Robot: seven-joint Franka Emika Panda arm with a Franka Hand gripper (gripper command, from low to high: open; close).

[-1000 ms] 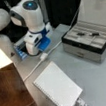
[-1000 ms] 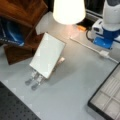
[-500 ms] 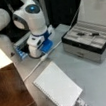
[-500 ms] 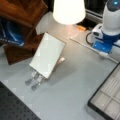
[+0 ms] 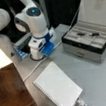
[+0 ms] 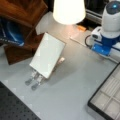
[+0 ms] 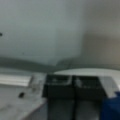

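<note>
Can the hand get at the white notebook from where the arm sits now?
Probably yes. The white notebook leans on a clear stand on the grey table with nothing on top of it, and the arm stands close behind. The hand shows in both front views.

A grey table [image 5: 96, 78] carries everything in both front views. In a front view, a white notebook [image 5: 58, 88] lies at about six o'clock on it, an open case [image 5: 88, 42] at three o'clock, the arm's base [image 5: 40, 48] at eleven o'clock and a wooden box [image 5: 11, 95] at eight o'clock. In a front view the notebook [image 6: 47, 55] sits near ten o'clock, with a lamp [image 6: 68, 11] at twelve.
</note>
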